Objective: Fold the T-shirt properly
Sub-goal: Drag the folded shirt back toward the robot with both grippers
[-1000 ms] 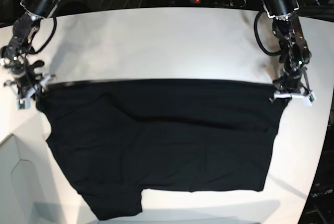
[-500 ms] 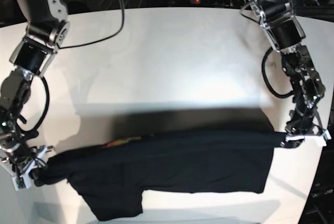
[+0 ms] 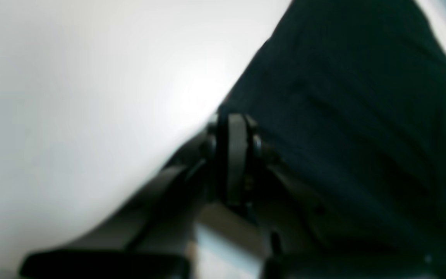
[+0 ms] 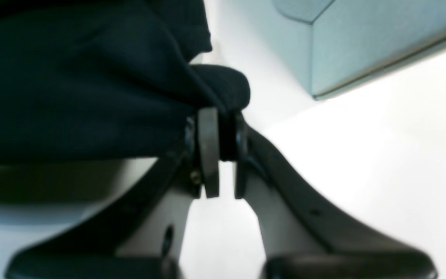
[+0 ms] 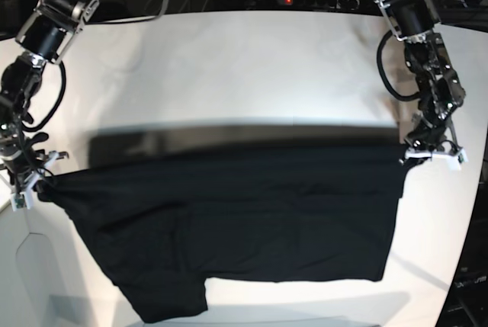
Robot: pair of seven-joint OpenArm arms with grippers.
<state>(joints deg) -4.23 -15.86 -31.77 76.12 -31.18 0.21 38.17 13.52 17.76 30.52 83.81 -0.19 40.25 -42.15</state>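
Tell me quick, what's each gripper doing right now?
Left gripper: closed on the black fabric T-shirt, pinching its edge.
Right gripper: closed on the T-shirt, with a bunched corner between its fingers.

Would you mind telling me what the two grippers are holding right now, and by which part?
Both hold the T-shirt by its far edge: the left gripper pinches one corner, the right gripper the opposite one.

No text, label, brand, number or sign can be read in any view; the wrist views are blurred, and the shirt (image 5: 236, 220) shows only plain black cloth between the two grippers.
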